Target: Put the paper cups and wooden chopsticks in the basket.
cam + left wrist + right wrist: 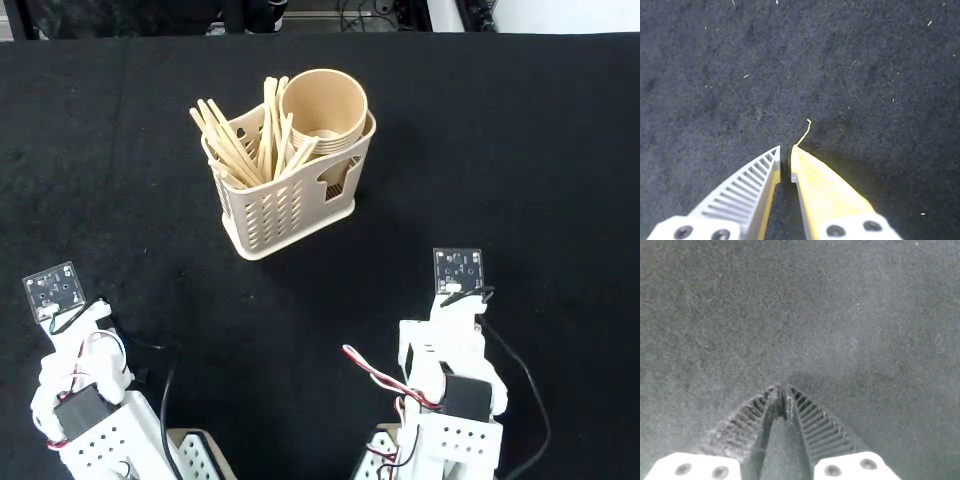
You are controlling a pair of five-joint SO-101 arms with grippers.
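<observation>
A cream slotted basket [290, 205] stands upright on the black cloth at the table's centre back. Stacked paper cups [324, 105] sit in its right part, and several wooden chopsticks [245, 140] lean in its left part. Both arms rest folded at the near edge, well short of the basket. My left gripper [785, 149] is shut with nothing in it, fingertips together over bare cloth. My right gripper [781, 388] is shut too, holding nothing, also above bare cloth.
A black cloth [520, 150] covers the whole table. The left arm [75, 385] and the right arm [450, 380] sit at the near edge with cables beside them. Dark equipment and cables lie beyond the far edge.
</observation>
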